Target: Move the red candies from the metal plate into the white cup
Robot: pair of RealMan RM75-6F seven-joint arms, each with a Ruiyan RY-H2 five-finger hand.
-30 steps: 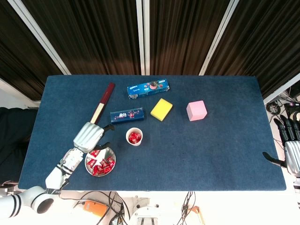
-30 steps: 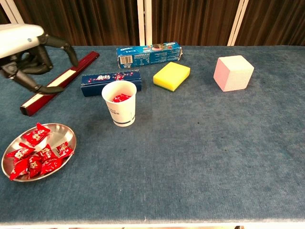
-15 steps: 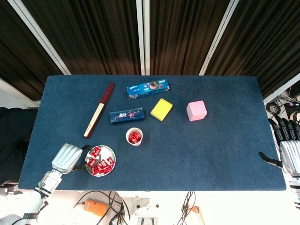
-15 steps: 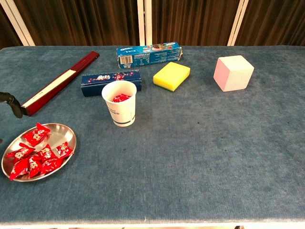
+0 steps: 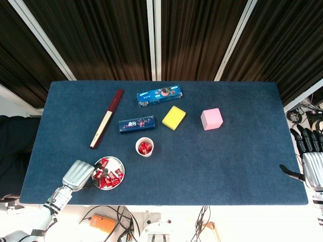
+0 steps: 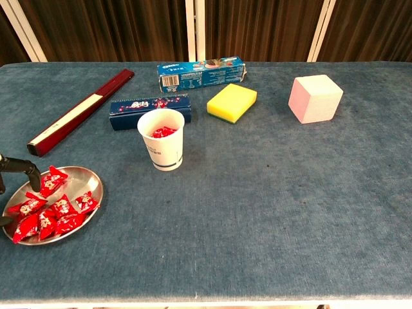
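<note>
The left robot hand (image 5: 78, 174) has edged back onto the metal plate (image 5: 118, 162), fingers apart, empty.

Between the metal plate (image 6: 95, 187) and the white cup (image 6: 162, 139) lies bare blue cloth. Behind the cup, a dark blue box (image 6: 149, 107) sits close, with a long red box (image 6: 80, 111) lying diagonally left of it.
</note>
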